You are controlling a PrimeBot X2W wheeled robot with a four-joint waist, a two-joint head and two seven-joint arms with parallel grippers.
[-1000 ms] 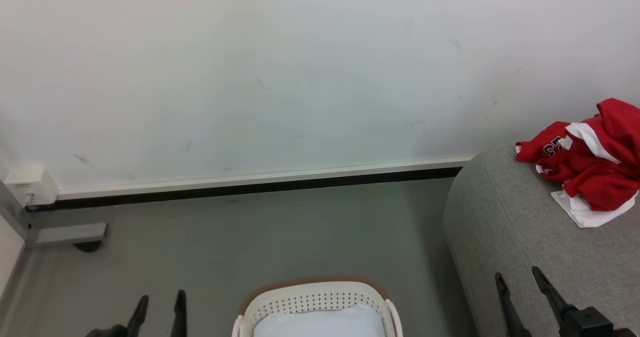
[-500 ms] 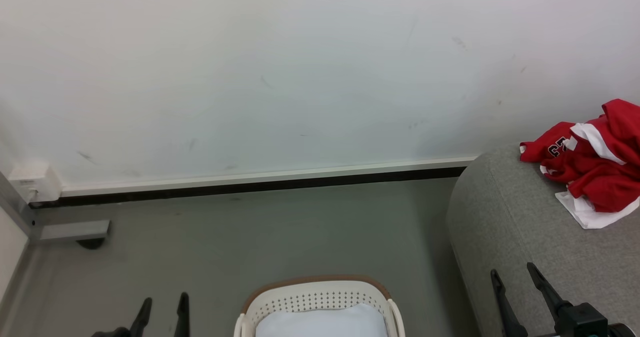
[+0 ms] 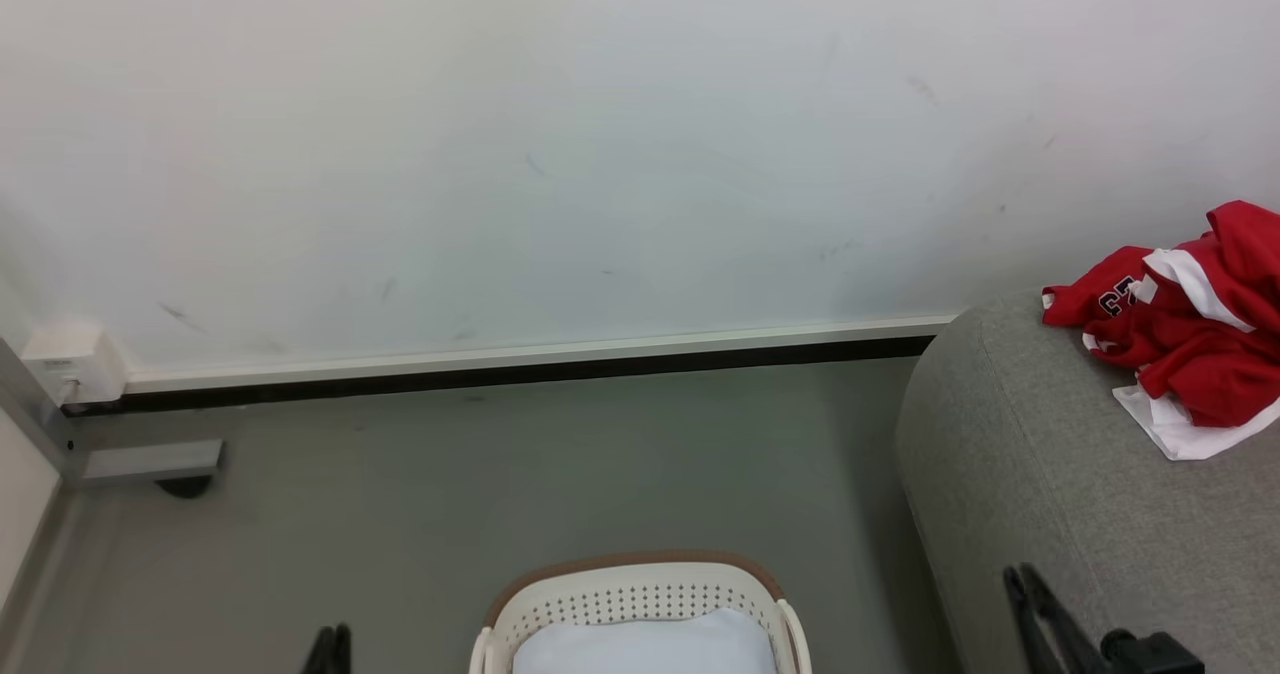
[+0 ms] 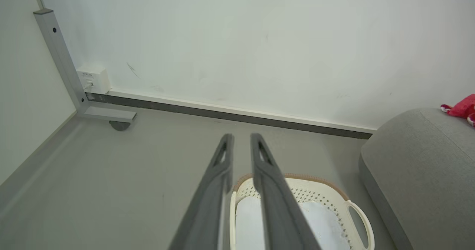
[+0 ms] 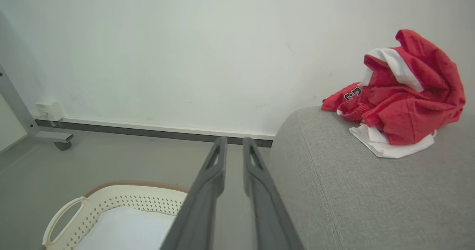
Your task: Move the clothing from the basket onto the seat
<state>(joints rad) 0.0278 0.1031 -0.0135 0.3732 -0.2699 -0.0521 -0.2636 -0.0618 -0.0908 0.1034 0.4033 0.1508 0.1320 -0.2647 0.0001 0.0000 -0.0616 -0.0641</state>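
Your left pincer [image 4: 241, 140] has its two dark fingers drawn close, with only a narrow gap between the tips and nothing in it. It hangs above the grey floor [image 4: 111, 176], just to the left of the basket [image 4: 356, 209]. Your right pincer [image 5: 234, 143] is the same, narrowly parted and empty, and sits in front of the seat [image 5: 352, 198]. A pale blue-white cushion [image 5: 126, 227] lies flat in the basket. The clothing [image 5: 404, 109] is on the seat, well apart from both pincers. It lies crumpled in a heap near the wall [image 5: 167, 49], with white trim and part of a dark number showing. A small white box [image 4: 92, 80], perhaps a socket, sits low on the wall beside a grey metal post [image 4: 59, 57].
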